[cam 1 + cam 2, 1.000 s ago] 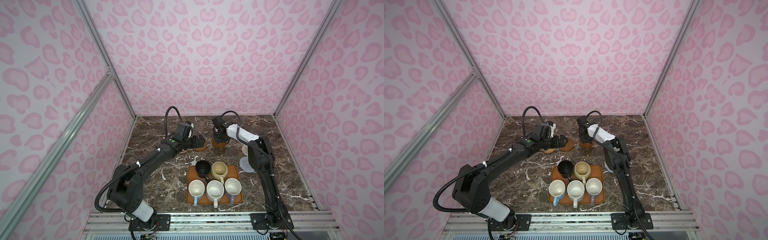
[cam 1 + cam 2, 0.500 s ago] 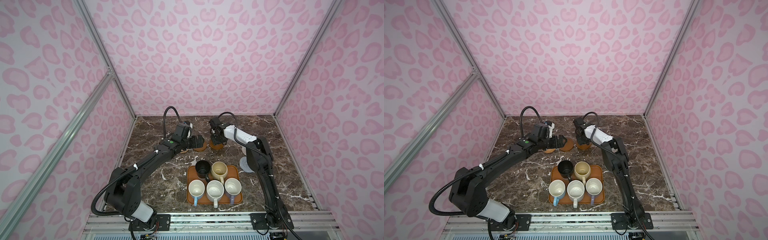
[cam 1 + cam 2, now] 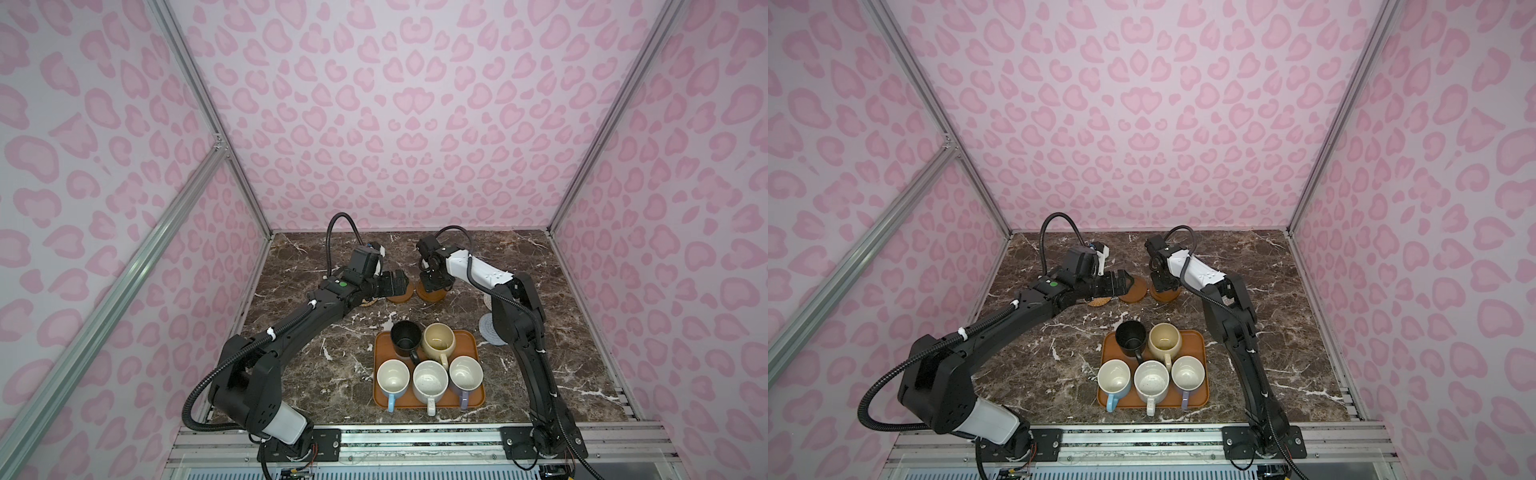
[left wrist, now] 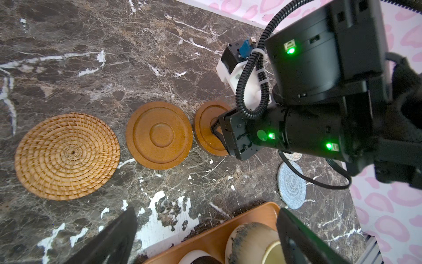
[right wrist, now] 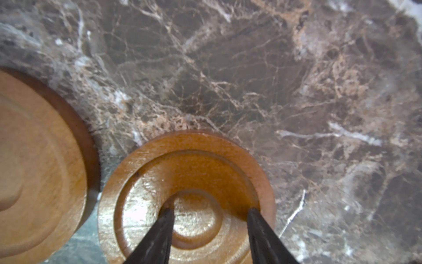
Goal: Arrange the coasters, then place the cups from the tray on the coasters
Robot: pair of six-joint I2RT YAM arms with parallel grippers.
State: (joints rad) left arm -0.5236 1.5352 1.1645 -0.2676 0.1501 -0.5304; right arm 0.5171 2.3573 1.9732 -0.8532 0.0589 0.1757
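**A:** What is shown at the widest scale?

**B:** A dark marble tabletop (image 3: 316, 365) is seen from above, enclosed by pink patterned walls (image 3: 395, 124). An orange-brown tray (image 3: 468, 340) is laid near the front edge, right of centre.

**A:** What is carried on it?

**B:** Five cups are stood upright on the tray. A black cup (image 3: 405, 337) and a cream-yellow cup (image 3: 438, 340) are set in the far row. A light blue cup (image 3: 392, 377), a speckled white cup (image 3: 430, 381) and a lavender cup (image 3: 465, 376) are lined up in the near row, with handles turned toward the front.

**A:** And the coasters?

**B:** All are laid flat on the tabletop. Beyond the tray, a rattan coaster (image 4: 67, 156), a first wooden coaster (image 4: 159, 135) and a second wooden coaster (image 5: 187, 164) are set in a row. The two wooden ones are just beside each other, with a narrow gap between them. A grey-blue knitted coaster (image 4: 291, 184) is placed to the right of the tray. A beige knitted coaster (image 4: 293, 156) is glimpsed past it, mostly hidden by the right arm.

**A:** How are the fingers held?

**B:** The left gripper (image 4: 206, 211) is held near the first wooden coaster, with its fingers (image 4: 114, 237) spread wide and nothing held between them. The right gripper (image 5: 210, 211) is lowered onto the second wooden coaster. Its fingers (image 5: 159, 233) are partly apart, with the tips set on the coaster's grooved top face and nothing clamped.
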